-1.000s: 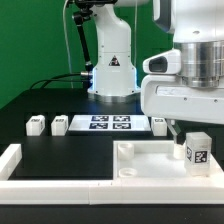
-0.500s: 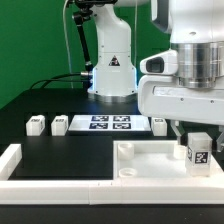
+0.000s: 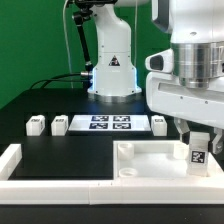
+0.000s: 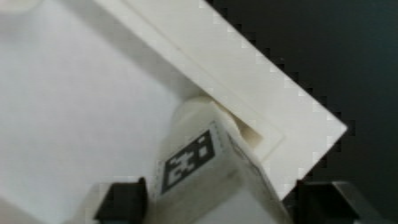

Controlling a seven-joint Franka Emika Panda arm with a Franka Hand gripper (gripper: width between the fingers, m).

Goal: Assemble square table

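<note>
Tool: the tool is closed on one white leg. In the wrist view its dark fingers press the leg from two opposite sides.
Held leg: it stands upright with the tag facing outward. I judge the side grasp leaves its lower end free to go into the corner.
Square slab: the square slab lies flat on the tabletop, at the exterior view's right and near the front.
Corner: the leg is at the raised corner of the slab, on the far right in the exterior view. I cannot tell whether it already sits in the notch or only touches it.
Loose legs: three loose legs wait in a row beside the marker board, well apart from the slab.
Border rail: the border rail runs along the tabletop's edge, probably to stop the parts from sliding away.
Step in hand: placing a leg at this corner, so the assembly looks to be at an early stage.
Risk: a small tilt may jam the leg on the notch edge.
</note>
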